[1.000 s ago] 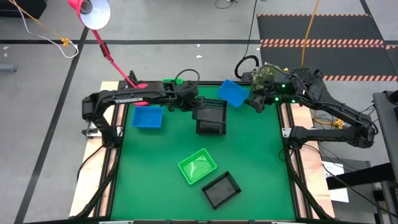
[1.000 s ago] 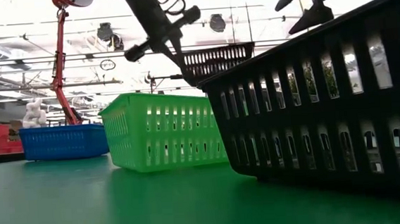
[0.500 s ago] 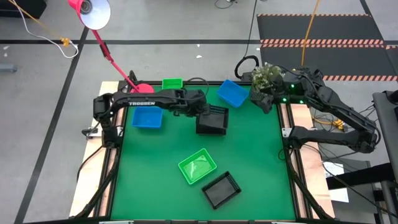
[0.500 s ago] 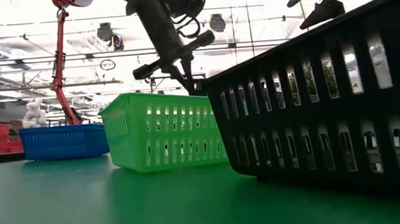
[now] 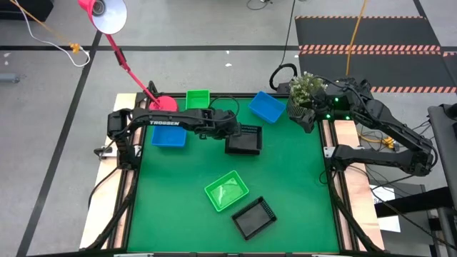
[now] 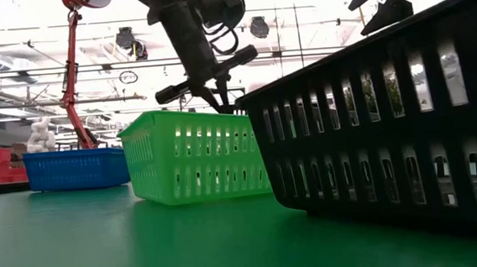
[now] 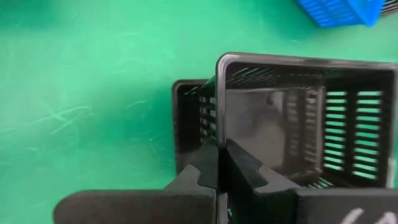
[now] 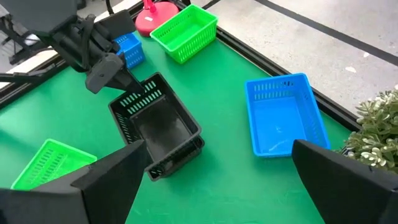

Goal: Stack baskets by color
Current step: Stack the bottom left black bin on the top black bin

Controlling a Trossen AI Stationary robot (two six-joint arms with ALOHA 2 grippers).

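Note:
My left gripper [image 5: 234,133] is shut on a black basket [image 5: 246,138] that sits in a second black basket [image 8: 177,155] at the table's far middle. My right gripper [image 8: 217,149] hangs open at the far right, beside the plant, with nothing between its fingers. A blue basket [image 5: 266,106] lies flat on its bottom at the far right, and another blue one [image 5: 169,135] lies partly under my left arm. Green baskets stand at the far edge [image 5: 198,98] and near the middle [image 5: 227,190]. A third black basket [image 5: 254,216] lies nearest the front. My left gripper pinches the upper black basket's short end wall [image 7: 217,134] on its left side, at the rim, one finger inside the basket and one outside. The fingers slant down from the table's left. The basket stands open side up, its lower part inside the second black basket [image 7: 186,124].
A pink lamp base [image 5: 164,104] and its red arm stand at the far left corner. A potted plant [image 5: 307,87] stands at the far right, by my right gripper. In the low view the near black basket [image 6: 389,114] fills the right side and hides the stack.
My left gripper has sunk and gone a little toward the near edge with the black basket. The basket has come down from above the second black basket into it. My right gripper has drawn back slightly toward the table's right edge.

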